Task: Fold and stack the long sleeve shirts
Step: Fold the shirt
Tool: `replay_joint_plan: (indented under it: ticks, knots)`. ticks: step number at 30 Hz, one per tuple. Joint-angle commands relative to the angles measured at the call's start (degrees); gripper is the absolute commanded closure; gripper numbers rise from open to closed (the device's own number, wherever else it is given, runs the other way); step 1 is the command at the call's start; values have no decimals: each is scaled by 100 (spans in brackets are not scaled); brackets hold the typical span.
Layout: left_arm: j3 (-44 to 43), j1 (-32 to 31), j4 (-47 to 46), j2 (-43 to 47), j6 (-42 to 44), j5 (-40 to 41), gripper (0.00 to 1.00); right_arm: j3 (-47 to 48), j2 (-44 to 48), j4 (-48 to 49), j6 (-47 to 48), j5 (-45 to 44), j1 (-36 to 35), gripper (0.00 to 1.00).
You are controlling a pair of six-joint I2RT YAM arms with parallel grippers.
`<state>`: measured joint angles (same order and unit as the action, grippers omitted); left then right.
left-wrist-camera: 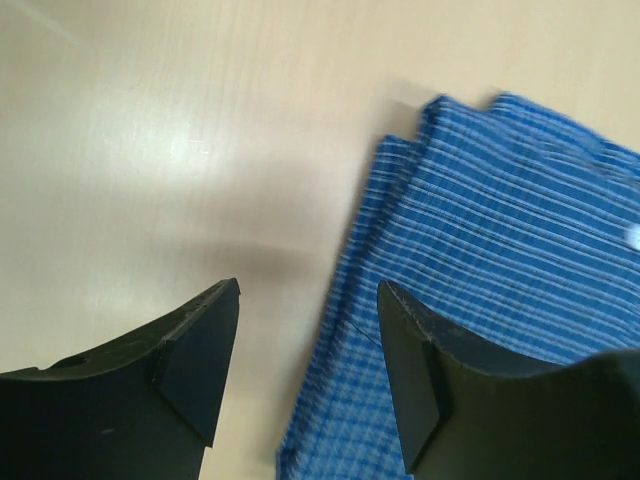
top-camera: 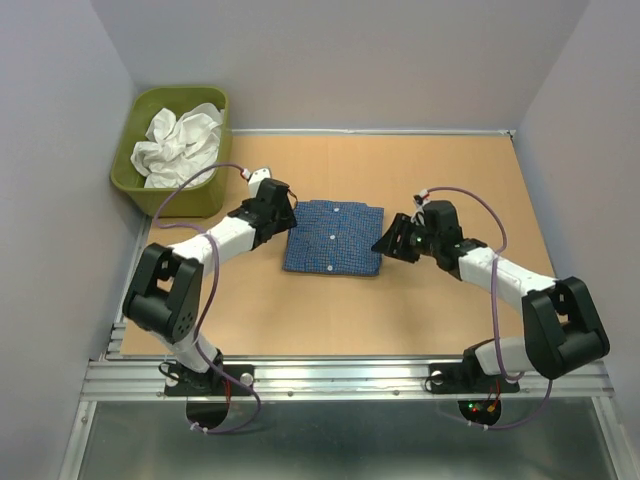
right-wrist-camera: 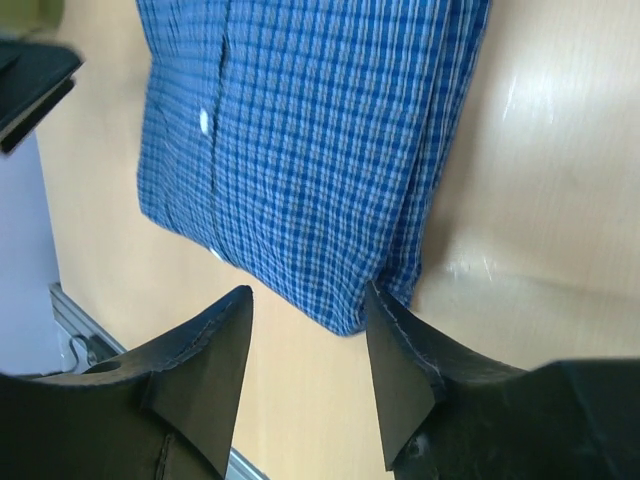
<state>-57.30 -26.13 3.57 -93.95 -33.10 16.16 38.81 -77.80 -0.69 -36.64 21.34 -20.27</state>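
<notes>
Blue checked shirt (top-camera: 333, 238) lies folded flat in the middle of the tabletop (top-camera: 440, 320), with left gripper (left-wrist-camera: 310, 290) and right gripper (right-wrist-camera: 308, 292) spread and empty at its side edges. Soft, light and floppy, its layers would likely slide apart; pinch them together at an edge.

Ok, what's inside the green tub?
A crumpled white garment lies in the green tub; its folds cover the tub's floor and anything beneath.

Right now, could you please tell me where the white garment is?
In the top view, the crumpled white garment lies inside the olive-green tub at the table's far left corner, beyond the left gripper and apart from the folded blue checked shirt.
</notes>
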Motion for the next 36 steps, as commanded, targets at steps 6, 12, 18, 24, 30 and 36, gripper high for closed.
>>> replay_joint_plan:
  ticks: [6, 12, 18, 24, 30, 36]
  knots:
    - [-62, -1901, 65, 1081, 593, 730, 33, 1531, -787, 157, 192, 264, 681, 61]
    - [-501, -3247, -322, 353, 1541, 1134, 39, 2403, -1843, 332, 333, 757, 841, 74]
    - [-906, -3627, -1165, -729, 2149, 757, 49, 2834, -2915, 736, 254, 959, 963, 84]
    - [-1309, -3750, -622, -1546, 2414, 186, 56, 2580, -3592, 1088, 228, 1091, 1104, 91]
    - [-1697, -3820, 274, -1872, 2721, -140, 62, 2403, -3690, 1203, 281, 1082, 1166, 93]
    - [-1556, -3882, 469, -1425, 2730, 448, 51, 2535, -2970, 1027, 280, 951, 1227, 74]
